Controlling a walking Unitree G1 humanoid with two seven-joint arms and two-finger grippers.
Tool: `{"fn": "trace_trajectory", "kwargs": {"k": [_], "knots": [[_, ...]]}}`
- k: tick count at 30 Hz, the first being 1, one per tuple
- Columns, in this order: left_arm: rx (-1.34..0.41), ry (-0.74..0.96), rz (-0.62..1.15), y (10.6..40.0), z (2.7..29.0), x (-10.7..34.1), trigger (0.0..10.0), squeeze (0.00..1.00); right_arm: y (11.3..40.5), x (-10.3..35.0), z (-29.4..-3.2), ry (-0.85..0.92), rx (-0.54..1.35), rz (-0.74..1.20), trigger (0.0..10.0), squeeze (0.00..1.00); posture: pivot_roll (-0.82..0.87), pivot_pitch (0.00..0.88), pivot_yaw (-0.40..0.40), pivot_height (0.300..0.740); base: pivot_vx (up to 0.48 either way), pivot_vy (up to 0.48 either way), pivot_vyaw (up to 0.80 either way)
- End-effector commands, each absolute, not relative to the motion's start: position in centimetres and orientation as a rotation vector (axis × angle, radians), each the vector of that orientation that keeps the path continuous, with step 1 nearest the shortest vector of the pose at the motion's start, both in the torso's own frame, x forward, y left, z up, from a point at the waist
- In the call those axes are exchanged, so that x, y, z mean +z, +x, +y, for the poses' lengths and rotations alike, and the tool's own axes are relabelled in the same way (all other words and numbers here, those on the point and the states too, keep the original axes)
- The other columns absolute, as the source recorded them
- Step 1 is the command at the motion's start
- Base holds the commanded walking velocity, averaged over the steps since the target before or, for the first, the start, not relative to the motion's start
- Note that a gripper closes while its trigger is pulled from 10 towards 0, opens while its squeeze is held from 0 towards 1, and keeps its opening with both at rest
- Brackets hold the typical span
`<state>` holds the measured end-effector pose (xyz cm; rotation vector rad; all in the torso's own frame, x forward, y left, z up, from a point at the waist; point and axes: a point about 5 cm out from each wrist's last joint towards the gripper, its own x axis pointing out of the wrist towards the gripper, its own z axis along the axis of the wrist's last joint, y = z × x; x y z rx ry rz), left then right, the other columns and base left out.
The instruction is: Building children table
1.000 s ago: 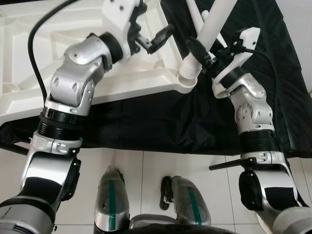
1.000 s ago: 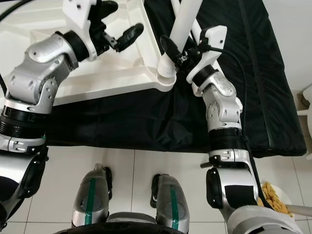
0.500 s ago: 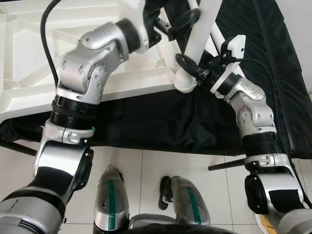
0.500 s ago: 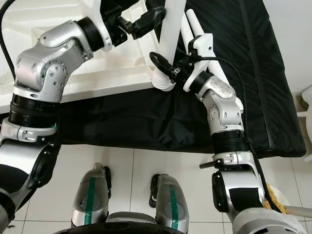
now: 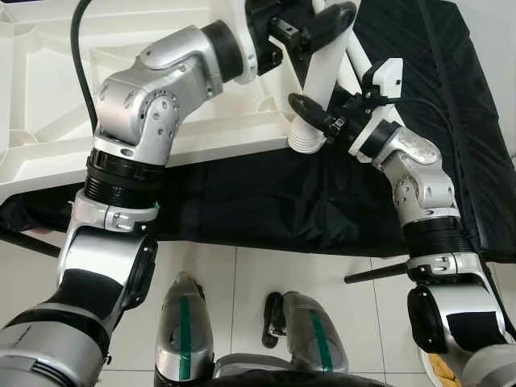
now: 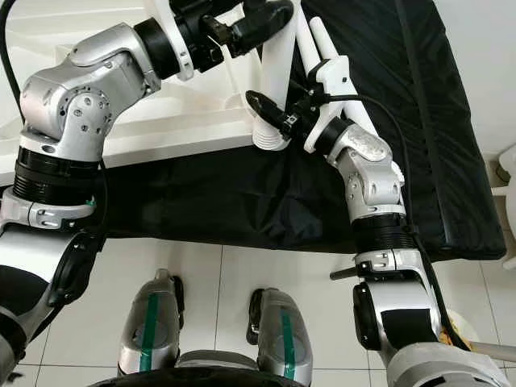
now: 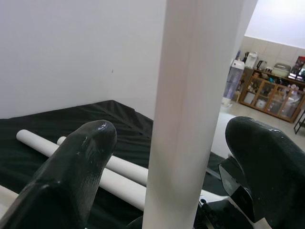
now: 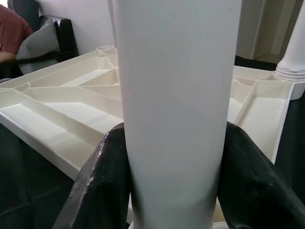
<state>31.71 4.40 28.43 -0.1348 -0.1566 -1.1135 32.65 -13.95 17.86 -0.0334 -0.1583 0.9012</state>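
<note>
The white table top [image 5: 48, 89] lies upside down on a black mat [image 5: 266, 201]. A white leg [image 5: 321, 81] stands upright at its near corner, ribbed base down. My right gripper [image 5: 316, 113] is shut on the leg just above the base; in the right wrist view both pads [image 8: 102, 181] press the leg [image 8: 174, 95]. My left gripper [image 6: 262, 18] is higher up the same leg. In the left wrist view its fingers [image 7: 71, 176] stand on either side of the leg [image 7: 190, 119] with gaps showing, so it is open.
Two spare white legs [image 7: 119, 174] lie on the mat to the right of the table top. Another leg [image 8: 294, 52] stands at a far corner. A black rod [image 5: 375, 274] lies on the tiled floor by my right foot. A person in red [image 8: 14, 28] sits beyond the table.
My left arm has swung right from over the table top, and its fingers now straddle the leg. The right gripper has stayed shut on the leg, which has shifted slightly left.
</note>
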Motion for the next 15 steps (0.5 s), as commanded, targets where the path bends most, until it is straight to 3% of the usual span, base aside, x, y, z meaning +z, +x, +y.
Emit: {"fn": "trace_trajectory", "kwargs": {"k": [1, 9, 10, 11, 12, 13, 14, 15], "knots": [[-1.339, -0.109, -0.168, 30.6, 3.4, 28.8, 10.0, 0.00, 32.5, 17.8, -14.1, -0.064, 0.928, -0.142, 10.0, 0.00, 0.06, 0.011, -0.064, 0.740, 0.000, 0.000, 0.00], [-1.322, -0.113, -0.186, 31.1, 3.5, 29.9, 10.0, 0.00, 32.2, 17.4, -13.9, -0.090, 0.967, -0.121, 10.0, 0.00, 0.06, 0.001, -0.060, 0.740, 0.000, 0.000, 0.00], [-1.321, -0.117, -0.186, 31.1, 3.5, 30.1, 5.9, 0.00, 32.2, 17.3, -13.9, -0.093, 0.971, -0.119, 10.0, 0.00, 0.06, 0.000, -0.058, 0.740, 0.000, 0.000, 0.00], [-1.321, -0.117, -0.186, 31.1, 3.5, 30.1, 5.9, 0.00, 32.2, 17.3, -13.9, -0.093, 0.971, -0.119, 10.0, 0.00, 0.06, 0.000, -0.058, 0.740, 0.000, 0.000, 0.00], [-1.318, -0.136, -0.179, 31.2, 3.5, 30.4, 4.4, 0.00, 32.1, 17.3, -13.9, -0.095, 0.971, -0.118, 10.0, 0.00, 0.06, 0.000, -0.055, 0.740, 0.000, 0.000, 0.00], [-1.317, -0.149, -0.173, 31.3, 3.5, 30.5, 4.4, 0.00, 32.1, 17.3, -14.0, -0.096, 0.971, -0.118, 10.0, 0.00, 0.06, 0.000, -0.055, 0.740, 0.000, 0.000, 0.00], [-1.324, -0.150, -0.174, 31.3, 3.5, 30.7, 0.0, 0.00, 32.1, 17.2, -14.0, -0.098, 0.972, -0.117, 10.0, 0.00, 0.06, 0.000, -0.052, 0.740, 0.000, 0.000, 0.00], [-1.324, -0.150, -0.174, 31.3, 3.5, 30.7, 0.0, 0.00, 32.1, 17.2, -14.0, -0.098, 0.972, -0.117, 10.0, 0.00, 0.06, 0.000, -0.052, 0.740, 0.000, 0.000, 0.00]]}}
